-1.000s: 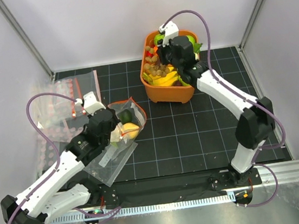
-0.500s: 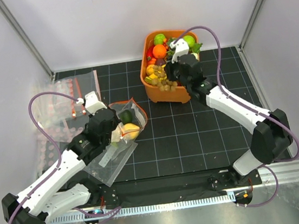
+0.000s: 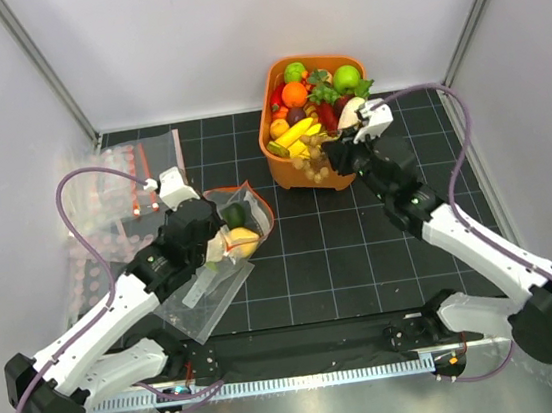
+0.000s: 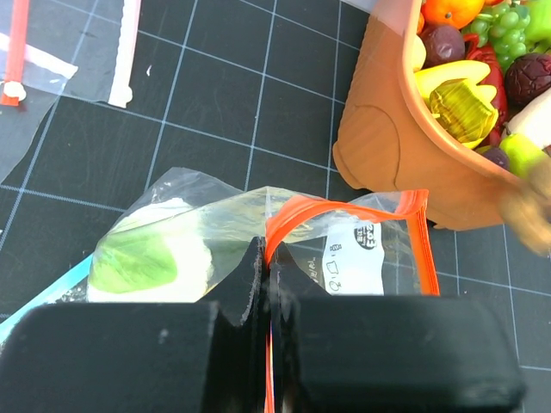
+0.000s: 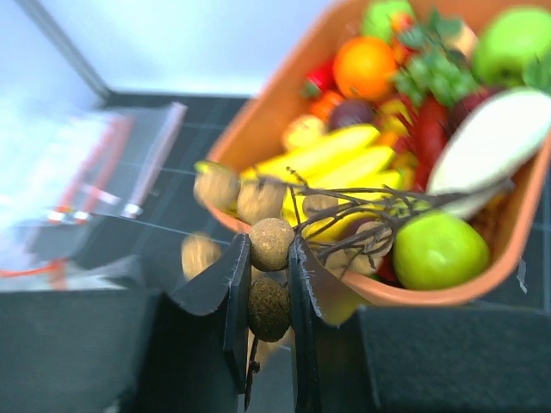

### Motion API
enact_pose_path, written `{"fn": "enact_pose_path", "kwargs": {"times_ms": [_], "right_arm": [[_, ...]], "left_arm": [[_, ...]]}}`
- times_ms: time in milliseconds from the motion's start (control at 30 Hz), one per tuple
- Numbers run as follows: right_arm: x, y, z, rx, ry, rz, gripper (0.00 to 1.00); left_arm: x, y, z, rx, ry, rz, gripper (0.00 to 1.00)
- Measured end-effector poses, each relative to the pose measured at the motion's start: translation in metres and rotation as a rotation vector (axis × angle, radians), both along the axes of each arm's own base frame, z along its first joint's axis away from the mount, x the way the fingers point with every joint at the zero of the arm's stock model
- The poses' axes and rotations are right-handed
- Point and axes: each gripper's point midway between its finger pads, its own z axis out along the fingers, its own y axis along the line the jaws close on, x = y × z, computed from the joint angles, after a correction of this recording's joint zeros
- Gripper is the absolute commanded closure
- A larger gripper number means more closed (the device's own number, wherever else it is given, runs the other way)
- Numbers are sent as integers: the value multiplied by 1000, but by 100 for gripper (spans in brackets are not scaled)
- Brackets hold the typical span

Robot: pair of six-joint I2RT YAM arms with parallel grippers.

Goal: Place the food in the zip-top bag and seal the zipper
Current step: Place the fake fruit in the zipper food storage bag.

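The left gripper (image 4: 263, 258) is pinched tight on the red-orange zipper (image 4: 353, 206), which runs straight in between its two black fingers. That lifts one lip of the zip-top bag (image 4: 224, 232), so the mouth gapes toward the basket (image 4: 379, 163). Just beside the fingers a white label (image 4: 355, 251) on the bag carries small black print and symbols, too small to read. Inside the bag lie the cauliflower (image 4: 146, 258), white with a green leaf, the lemon (image 3: 243, 239) and the dark green piece (image 3: 232, 215). A teal strip (image 4: 43, 292) shows at the bag's lower left edge. The left arm stretches from its base at the near left corner diagonally up and right, wrist low over the bag on the black grid mat (image 3: 362, 246).

The right gripper (image 5: 269, 258) is clamped on the cluster of brown balls (image 5: 271, 243), two balls held between its jaws and dark twigs trailing off. In the top view the cluster hangs at the orange basket's near rim. The right arm reaches from the near right corner up and left, bent sharply at the elbow. Spare bags (image 3: 104, 202) lie at the far left.
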Motion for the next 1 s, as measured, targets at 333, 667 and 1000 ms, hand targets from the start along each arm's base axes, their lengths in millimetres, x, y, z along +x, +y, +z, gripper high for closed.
{"fn": "enact_pose_path", "kwargs": {"times_ms": [333, 667, 1000], "right_arm": [[-69, 45, 66, 127, -257, 411, 99], [-134, 113, 66, 189, -291, 902, 99], [-167, 157, 45, 291, -186, 1149, 99]], "left_arm": [[3, -12, -7, 6, 31, -37, 99], [4, -10, -2, 3, 34, -24, 100], [0, -9, 0, -13, 46, -19, 100]]}}
